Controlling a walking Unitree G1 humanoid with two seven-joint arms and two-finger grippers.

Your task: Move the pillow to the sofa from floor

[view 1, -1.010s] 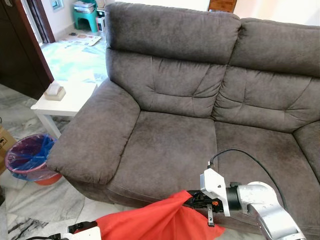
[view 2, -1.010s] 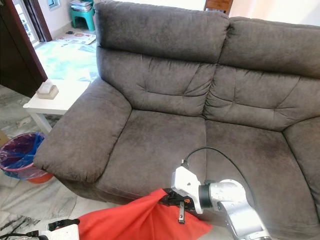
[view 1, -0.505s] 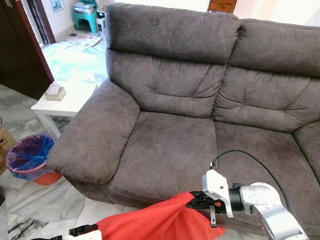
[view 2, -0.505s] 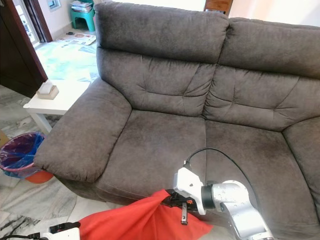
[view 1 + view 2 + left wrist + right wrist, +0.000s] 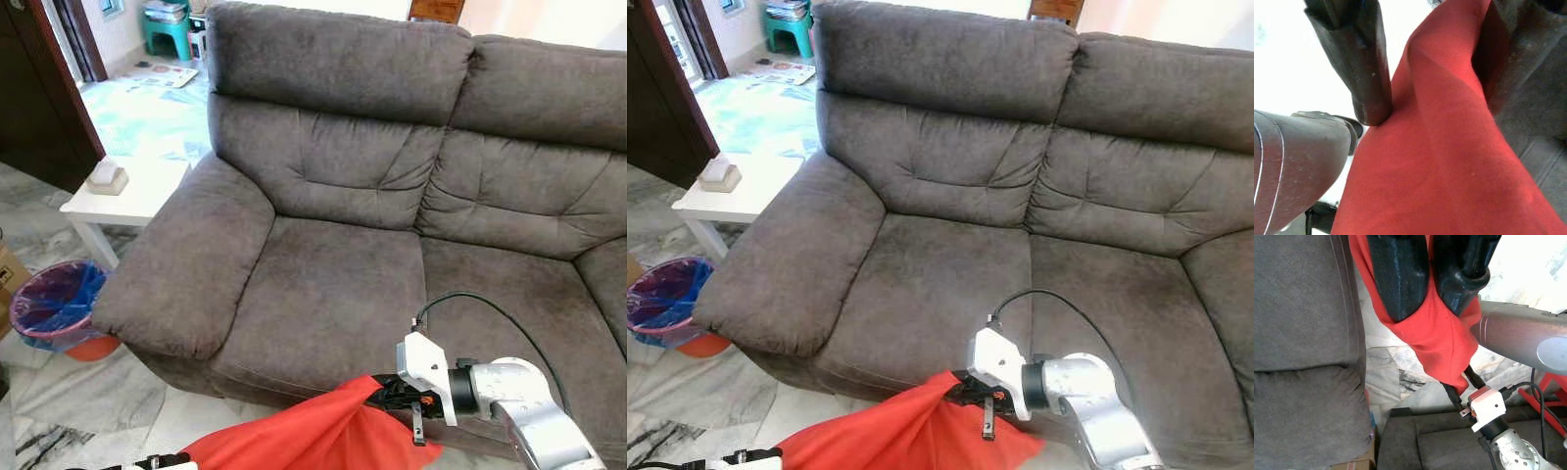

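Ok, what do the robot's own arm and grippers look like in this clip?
The right arm is silver, rounded metal, ending in a white block-shaped wrist housing with a black collar behind it. A thin black cable loops over from that housing. The right gripper has glossy black fingers with small orange-red marks at the base. The left gripper has thick, dark, rounded fingers.

We note a white side table (image 5: 132,196) left of the seating, a small tissue box (image 5: 106,178) on it; on the marble floor (image 5: 78,392) nearby, a bin (image 5: 54,313) lined blue; a green stool (image 5: 168,29) far back
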